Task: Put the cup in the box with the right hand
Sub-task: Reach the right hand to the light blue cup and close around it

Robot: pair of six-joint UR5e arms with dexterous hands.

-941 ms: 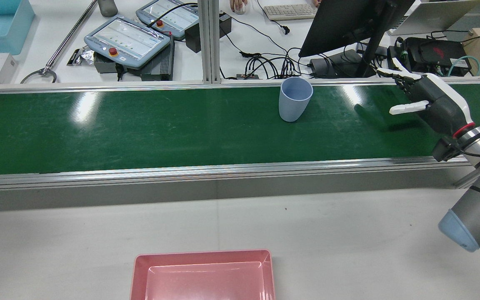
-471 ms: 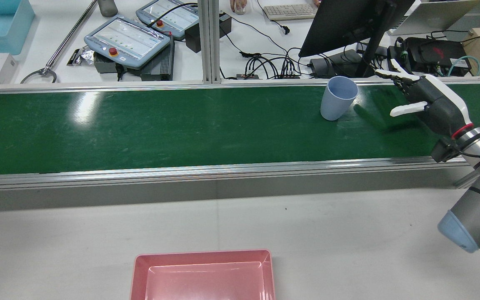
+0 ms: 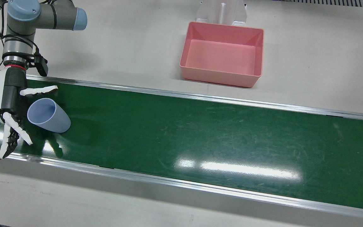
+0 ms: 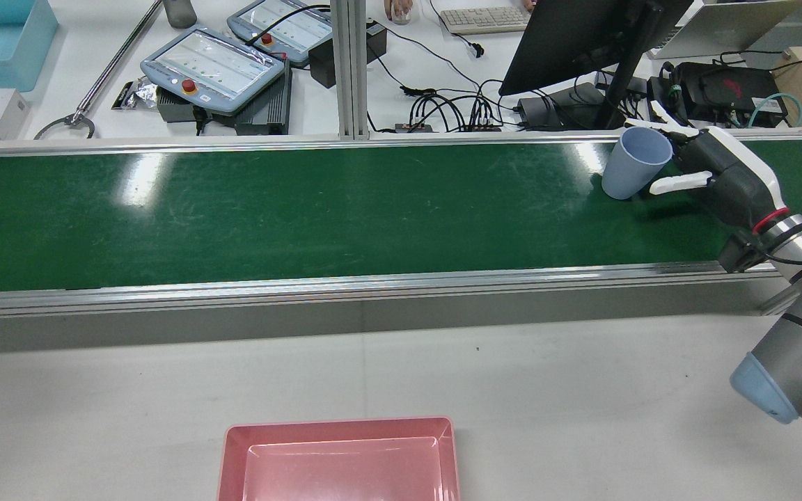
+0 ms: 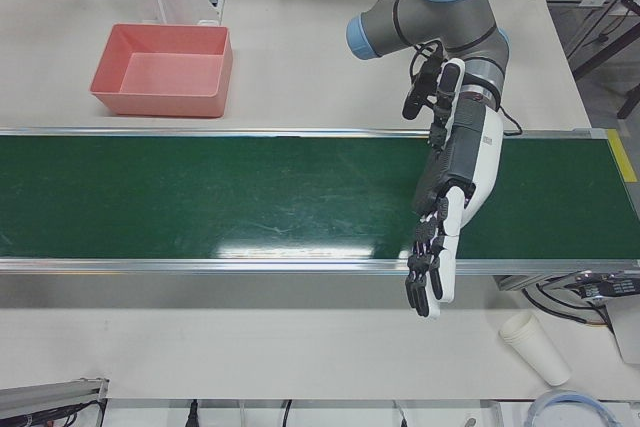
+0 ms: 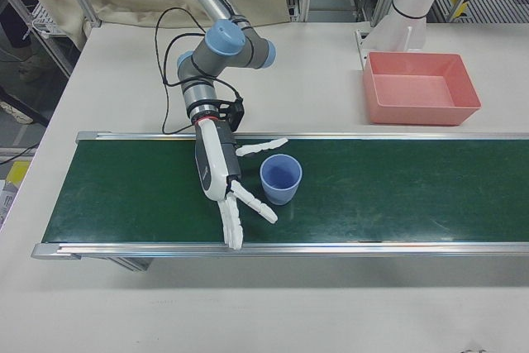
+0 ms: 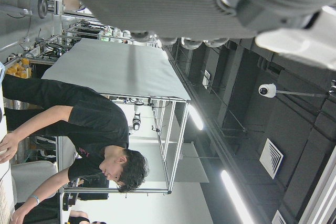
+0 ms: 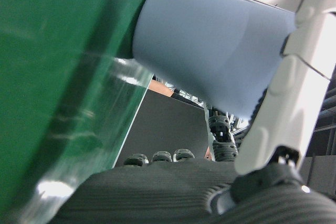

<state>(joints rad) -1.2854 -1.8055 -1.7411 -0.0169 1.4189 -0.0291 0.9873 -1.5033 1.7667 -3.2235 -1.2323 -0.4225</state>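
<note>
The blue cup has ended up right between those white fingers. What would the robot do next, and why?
Probably close the right robot hand around the blue cup. The cup stands upright on the green conveyor belt, inside the spread fingers, which do not grip it yet. The pink box lies across the table.

A pale grey counter [image 4: 582, 390] fills the near side in the rear view, glare streaks lying bright along the green conveyor belt [image 4: 303, 209] that crosses it between aluminium rails. Beyond the belt a white desk [image 4: 415, 76] is crowded with two teach pendants [image 4: 213, 69], a keyboard [image 4: 484, 19], a dark monitor [image 4: 575, 42] and a tangle of black cables [image 4: 457, 111]. Overhead, in the left hand view, strip lights [image 7: 233, 192] run along a dark ceiling with a dome camera [image 7: 268, 90], above an aluminium frame [image 7: 173, 145] and a person in a black shirt [image 7: 79, 124].
</note>
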